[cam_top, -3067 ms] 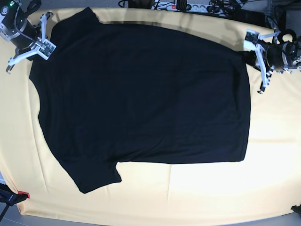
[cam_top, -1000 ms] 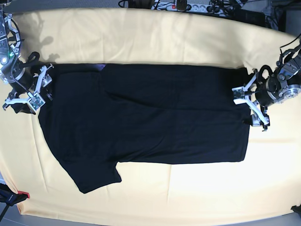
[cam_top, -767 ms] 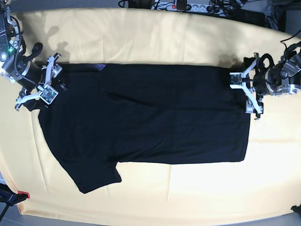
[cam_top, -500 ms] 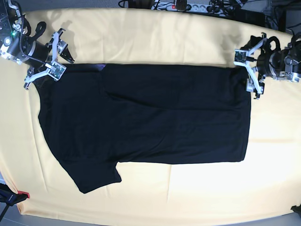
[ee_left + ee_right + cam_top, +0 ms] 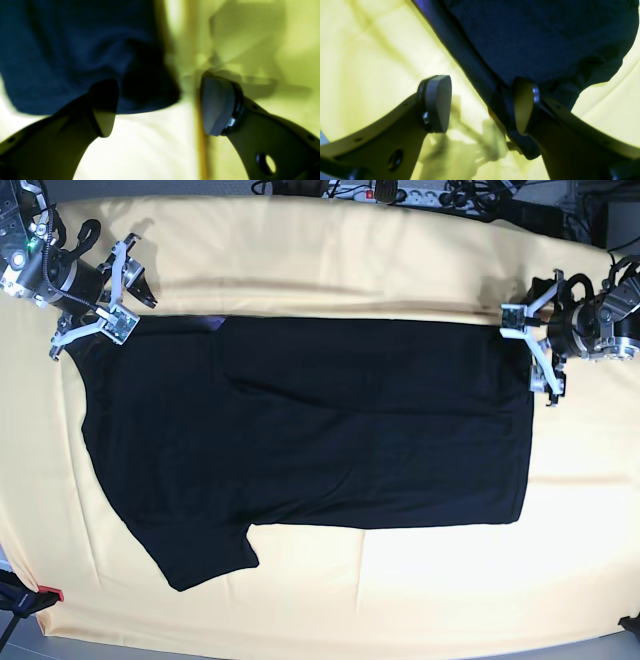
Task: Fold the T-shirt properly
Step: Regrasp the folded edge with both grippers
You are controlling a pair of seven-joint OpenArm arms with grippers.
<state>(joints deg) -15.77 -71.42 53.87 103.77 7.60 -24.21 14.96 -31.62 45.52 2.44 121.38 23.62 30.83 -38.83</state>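
Observation:
The black T-shirt (image 5: 320, 420) lies flat on the yellow cloth, plain side up. Its far part is folded over along a straight edge, and one sleeve points to the front left. At the fold's left end my right gripper (image 5: 112, 298) hangs open. In the right wrist view that gripper (image 5: 480, 105) straddles the shirt's edge (image 5: 532, 37), holding nothing. My left gripper (image 5: 532, 345) is open at the fold's right end. In the left wrist view the left gripper (image 5: 160, 107) hovers over the shirt's corner (image 5: 75, 62) with nothing between its pads.
The pale yellow tablecloth (image 5: 350, 270) covers the whole table around the shirt. A power strip (image 5: 390, 192) and cables lie beyond the far edge. A small red item (image 5: 50, 592) shows at the front left corner.
The shirt's far part, spread flat three seconds ago, now lies folded over. In the last second both open grippers drew back from the shirt's sides to the fold's ends.

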